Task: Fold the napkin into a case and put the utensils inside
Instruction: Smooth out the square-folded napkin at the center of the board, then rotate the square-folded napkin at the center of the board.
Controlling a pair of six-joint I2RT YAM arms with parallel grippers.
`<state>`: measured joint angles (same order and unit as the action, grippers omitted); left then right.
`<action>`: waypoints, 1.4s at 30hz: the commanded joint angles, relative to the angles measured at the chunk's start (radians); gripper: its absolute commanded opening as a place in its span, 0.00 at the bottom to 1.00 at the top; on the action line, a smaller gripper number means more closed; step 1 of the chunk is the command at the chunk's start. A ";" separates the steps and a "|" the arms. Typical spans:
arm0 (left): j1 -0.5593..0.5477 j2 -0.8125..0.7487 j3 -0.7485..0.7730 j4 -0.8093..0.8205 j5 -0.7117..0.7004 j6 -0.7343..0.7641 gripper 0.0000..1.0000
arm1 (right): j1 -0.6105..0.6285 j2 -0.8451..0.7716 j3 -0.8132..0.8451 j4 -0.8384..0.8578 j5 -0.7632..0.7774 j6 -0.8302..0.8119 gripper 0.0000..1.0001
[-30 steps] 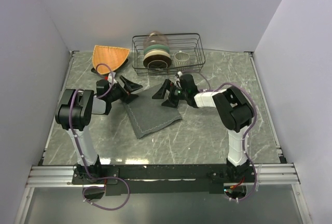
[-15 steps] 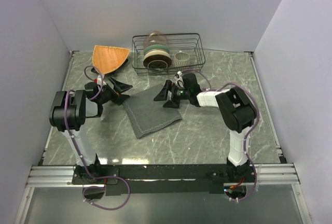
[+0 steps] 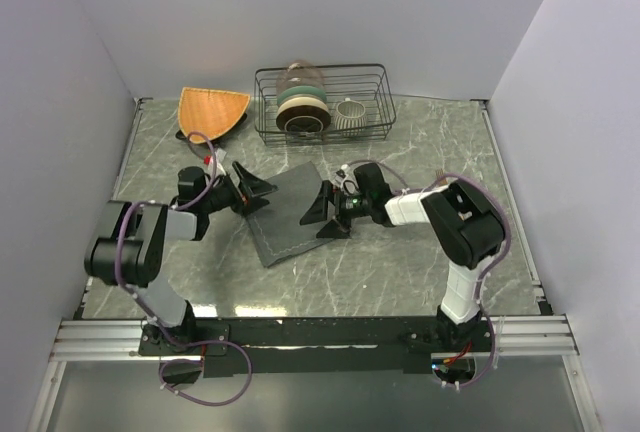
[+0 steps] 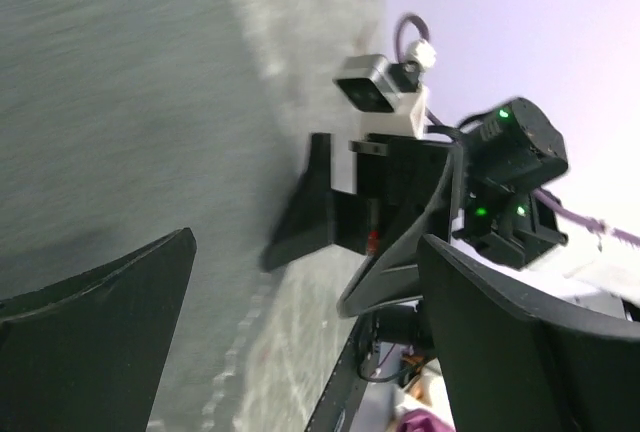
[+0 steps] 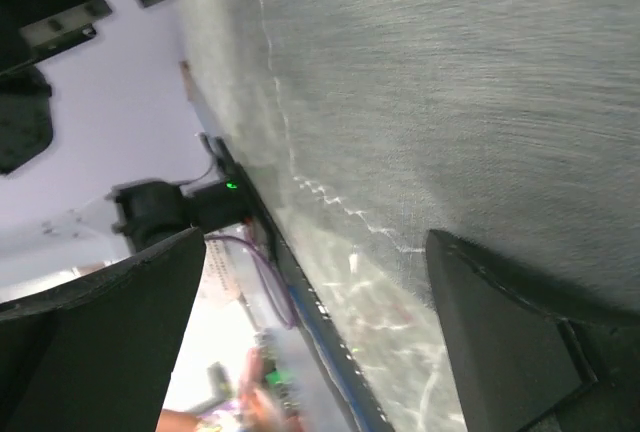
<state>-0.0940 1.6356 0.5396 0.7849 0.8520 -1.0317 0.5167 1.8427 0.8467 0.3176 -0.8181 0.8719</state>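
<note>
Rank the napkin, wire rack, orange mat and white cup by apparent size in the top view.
1. wire rack and napkin: they look about alike, too close to rank.
2. orange mat
3. white cup, the smallest

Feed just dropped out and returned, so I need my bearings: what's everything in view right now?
napkin: one, dark grey, flat at the table centre
wire rack: one, black, at the back
dishes: several stacked, cream and green, in the rack
cup: one, white, in the rack beside the dishes
mat: one, orange, back left
utensils: one, wooden, mostly hidden by the right arm
left gripper: black, open, at the napkin's left edge
right gripper: black, open, at its right edge
</note>
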 commanded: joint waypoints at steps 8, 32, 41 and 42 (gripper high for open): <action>0.088 -0.005 0.167 -0.469 -0.011 0.427 0.90 | -0.061 0.020 0.087 -0.267 0.082 -0.161 1.00; 0.027 0.282 0.843 -1.340 -0.257 1.352 0.56 | -0.187 -0.223 0.252 -0.741 0.145 -0.599 1.00; 0.023 0.322 0.732 -1.369 -0.278 1.444 0.52 | -0.239 -0.220 0.264 -0.788 0.148 -0.654 1.00; 0.022 0.310 0.706 -1.372 -0.274 1.449 0.49 | -0.244 -0.221 0.265 -0.795 0.148 -0.660 1.00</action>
<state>-0.0689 1.9568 1.3029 -0.5510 0.5827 0.3546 0.2962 1.6436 1.0714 -0.4435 -0.6800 0.2623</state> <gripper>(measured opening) 0.529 0.997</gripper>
